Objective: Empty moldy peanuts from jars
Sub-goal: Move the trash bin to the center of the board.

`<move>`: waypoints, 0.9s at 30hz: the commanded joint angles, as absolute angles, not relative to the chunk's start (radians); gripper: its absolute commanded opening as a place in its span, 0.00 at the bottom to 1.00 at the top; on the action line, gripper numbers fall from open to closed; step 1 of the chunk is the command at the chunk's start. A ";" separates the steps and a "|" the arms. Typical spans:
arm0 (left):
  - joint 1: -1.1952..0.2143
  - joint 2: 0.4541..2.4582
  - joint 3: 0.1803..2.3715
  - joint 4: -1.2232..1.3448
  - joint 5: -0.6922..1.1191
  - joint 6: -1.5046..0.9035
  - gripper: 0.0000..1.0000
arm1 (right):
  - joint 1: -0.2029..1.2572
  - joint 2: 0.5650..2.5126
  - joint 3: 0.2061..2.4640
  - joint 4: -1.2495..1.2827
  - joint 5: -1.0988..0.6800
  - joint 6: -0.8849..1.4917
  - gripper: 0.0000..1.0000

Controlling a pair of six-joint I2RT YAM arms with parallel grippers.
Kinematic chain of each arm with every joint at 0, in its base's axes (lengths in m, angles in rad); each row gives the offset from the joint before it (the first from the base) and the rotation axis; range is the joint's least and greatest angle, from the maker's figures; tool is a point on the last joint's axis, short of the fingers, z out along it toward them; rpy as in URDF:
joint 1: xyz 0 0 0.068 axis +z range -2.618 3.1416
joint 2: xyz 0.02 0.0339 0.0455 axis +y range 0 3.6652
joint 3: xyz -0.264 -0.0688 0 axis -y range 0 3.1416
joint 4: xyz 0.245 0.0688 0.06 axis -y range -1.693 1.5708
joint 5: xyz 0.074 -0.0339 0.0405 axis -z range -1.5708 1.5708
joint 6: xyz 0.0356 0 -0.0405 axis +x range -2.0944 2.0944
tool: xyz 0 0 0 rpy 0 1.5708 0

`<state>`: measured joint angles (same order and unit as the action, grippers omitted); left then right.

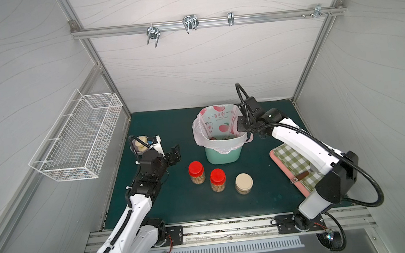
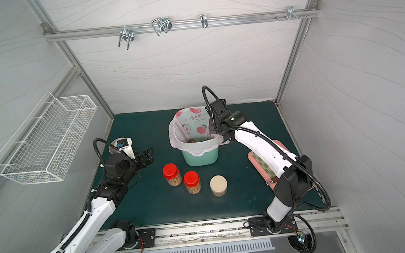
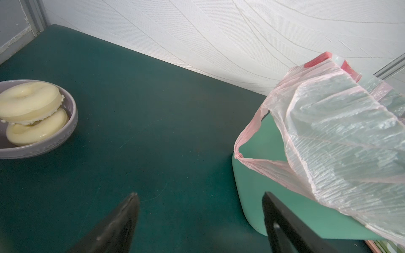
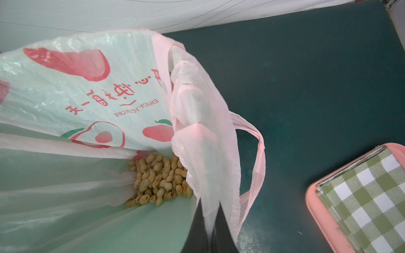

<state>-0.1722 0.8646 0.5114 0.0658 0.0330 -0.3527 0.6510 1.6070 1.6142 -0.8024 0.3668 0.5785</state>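
Peanuts (image 1: 218, 187) sit closed inside three jars (image 1: 218, 180) on the green tabletop (image 1: 178, 209). The right fingers (image 4: 196, 223) are pressed together, pinching the thin pink edge of a fruit-print bag (image 4: 87, 92) that lines a mint-green bin (image 1: 224, 156). At the bottom of that bag lies a heap (image 4: 157, 179) of more peanuts in their shells. Near the bin, partly under the right arm, rests a pink tray (image 4: 311, 197) holding a folded green checked cloth (image 4: 372, 186). The left fingers (image 3: 122, 219) are spread wide and hold nothing, hovering over bare tabletop between the bin and a grey bowl (image 3: 73, 114) of two pale ring-shaped pastries (image 3: 28, 100). In both top views the jars stand upright in a row in front of the bin, apart from both arms: two taller ones with red lids (image 1: 196, 168) and a squat one with a beige lid (image 1: 243, 180).
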 commanded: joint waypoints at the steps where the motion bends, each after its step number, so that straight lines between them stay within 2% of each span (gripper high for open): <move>1: -0.175 0.853 0.536 0.091 0.017 -0.357 0.89 | 0.639 1.579 1.641 -0.737 0.328 0.609 0.00; 4: -0.174 0.847 0.535 0.089 0.012 -0.355 0.89 | 0.606 1.574 1.632 -0.739 0.267 0.623 0.00; 8: -0.175 0.847 0.534 0.087 0.011 -0.354 0.89 | 0.571 1.572 1.608 -0.709 0.187 0.627 0.22; 18: -0.174 0.832 0.532 0.080 0.004 -0.351 0.89 | 0.568 1.556 1.617 -0.714 0.175 0.606 0.58; 23: -0.175 0.827 0.534 0.072 0.005 -0.347 0.89 | 0.566 1.529 1.612 -0.712 0.167 0.586 0.83; 27: -0.175 0.816 0.534 0.063 0.005 -0.343 0.90 | 0.566 1.495 1.596 -0.687 0.141 0.555 0.99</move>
<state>-0.1722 0.8360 0.5114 0.0513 0.0151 -0.3508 0.5671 1.5440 1.6096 -0.7143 0.1631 0.5751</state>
